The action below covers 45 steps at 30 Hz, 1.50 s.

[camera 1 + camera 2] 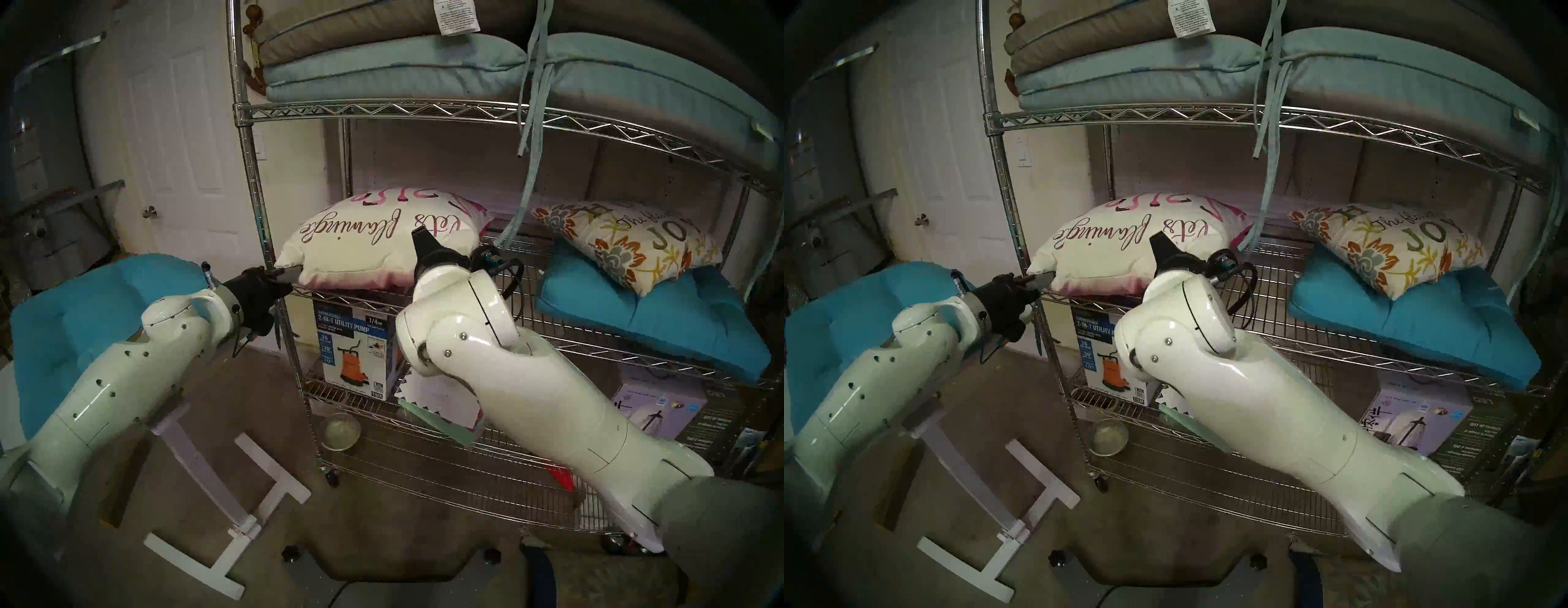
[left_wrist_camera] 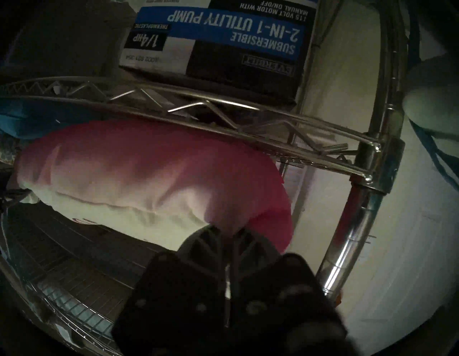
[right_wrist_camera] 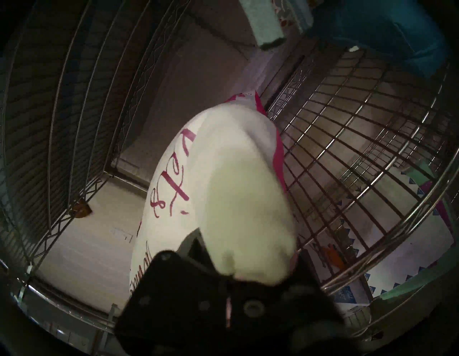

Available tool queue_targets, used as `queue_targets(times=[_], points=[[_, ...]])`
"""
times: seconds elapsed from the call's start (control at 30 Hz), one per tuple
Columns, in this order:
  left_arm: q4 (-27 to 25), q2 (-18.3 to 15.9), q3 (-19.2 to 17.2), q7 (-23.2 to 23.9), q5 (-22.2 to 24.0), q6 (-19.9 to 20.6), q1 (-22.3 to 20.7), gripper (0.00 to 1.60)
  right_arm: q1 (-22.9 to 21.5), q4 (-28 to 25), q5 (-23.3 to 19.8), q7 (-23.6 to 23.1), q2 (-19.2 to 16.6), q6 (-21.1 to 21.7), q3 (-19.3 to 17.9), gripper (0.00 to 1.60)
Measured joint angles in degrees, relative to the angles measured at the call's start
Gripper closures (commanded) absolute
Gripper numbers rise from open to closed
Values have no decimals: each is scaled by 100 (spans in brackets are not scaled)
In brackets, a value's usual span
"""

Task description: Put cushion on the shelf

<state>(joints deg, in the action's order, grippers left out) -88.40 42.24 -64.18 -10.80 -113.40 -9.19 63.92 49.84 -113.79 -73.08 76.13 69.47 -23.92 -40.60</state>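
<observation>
A white cushion (image 1: pixel 365 242) (image 1: pixel 1123 246) with pink script and a pink underside lies on the left end of the middle tier of the chrome wire shelf (image 1: pixel 382 108) (image 1: pixel 1166 114). My left gripper (image 1: pixel 292 271) (image 1: pixel 1045 279) is shut on the cushion's front left corner, just beside the shelf's front post. In the left wrist view its fingers pinch the cushion (image 2: pixel 149 179) at the gripper (image 2: pixel 227 235), above the tier's zigzag trim (image 2: pixel 223 109). My right gripper (image 1: pixel 420 235) (image 1: pixel 1159 240) is shut on the cushion's front right edge. The right wrist view shows fabric (image 3: pixel 236 199) bulging out of that gripper (image 3: pixel 246 263) over the wire grid (image 3: pixel 360 149).
A floral cushion (image 1: pixel 628 242) rests on a blue one (image 1: pixel 662 322) at the tier's right end. Stacked cushions (image 1: pixel 382 63) fill the top tier, with ties (image 1: pixel 526 170) hanging down. A pump box (image 1: pixel 356 344) stands below. Another blue cushion (image 1: pixel 85 305) lies on a small white table at left.
</observation>
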Motion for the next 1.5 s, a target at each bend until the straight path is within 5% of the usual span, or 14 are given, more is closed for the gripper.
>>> queue_targets(times=[0.5,0.53,1.23,1.5], points=[[722,805,333,-76,-564,-392,-820,160,18,11,-124,-49,-138,-1,-178,160],[746,820,344,-83,-572,-399,-843,160,19,15,-136,-55,-141,-1,-184,0],[1176,1122,439,-354,-728,-414,-1256,160,46,11,-501,-163,-216,72,-358,0],[1227,1202,452,-381,-731,-413,-1304,160,200,-436,-371,164,-379,53,-361,0]])
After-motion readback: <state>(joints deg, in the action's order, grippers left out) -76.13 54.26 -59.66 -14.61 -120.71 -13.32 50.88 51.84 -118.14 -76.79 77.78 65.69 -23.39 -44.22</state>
